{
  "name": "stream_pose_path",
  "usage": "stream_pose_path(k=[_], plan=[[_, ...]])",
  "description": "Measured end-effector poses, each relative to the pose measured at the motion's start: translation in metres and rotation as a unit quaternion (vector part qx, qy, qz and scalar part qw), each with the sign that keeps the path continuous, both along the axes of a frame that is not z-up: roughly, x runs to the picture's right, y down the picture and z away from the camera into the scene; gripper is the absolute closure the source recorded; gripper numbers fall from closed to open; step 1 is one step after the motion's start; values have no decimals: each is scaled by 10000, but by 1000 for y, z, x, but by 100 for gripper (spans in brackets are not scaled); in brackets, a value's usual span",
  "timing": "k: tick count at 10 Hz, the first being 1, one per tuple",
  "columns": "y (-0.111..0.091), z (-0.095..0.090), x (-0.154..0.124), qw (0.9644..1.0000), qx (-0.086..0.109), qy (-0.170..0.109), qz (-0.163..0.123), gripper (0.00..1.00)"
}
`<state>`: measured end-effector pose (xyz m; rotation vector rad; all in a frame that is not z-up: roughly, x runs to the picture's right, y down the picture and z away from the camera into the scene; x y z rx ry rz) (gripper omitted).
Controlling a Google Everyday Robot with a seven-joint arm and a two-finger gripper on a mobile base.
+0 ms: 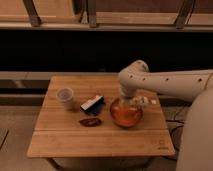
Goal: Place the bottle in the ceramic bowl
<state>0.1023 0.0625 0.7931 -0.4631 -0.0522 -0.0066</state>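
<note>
The orange-brown ceramic bowl [125,116] sits on the right half of the wooden table [100,137]. My gripper [134,102] hangs from the white arm above the bowl. It is letting go of the small whitish bottle [144,101], which lies roughly level and sticks out to the right over the rim. The bottle is partly hidden by the gripper.
A white cup [65,96] stands at the table's left. A blue-and-white box [92,105] lies left of the bowl, and a small flat dark-red object [90,121] lies in front of the box. A dark shelf runs behind the table.
</note>
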Motion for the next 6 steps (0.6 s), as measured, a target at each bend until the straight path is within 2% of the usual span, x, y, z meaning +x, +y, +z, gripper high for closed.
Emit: stream_pose_path(k=[6], plan=[[1,1,1,10000,-11,3,3,20]])
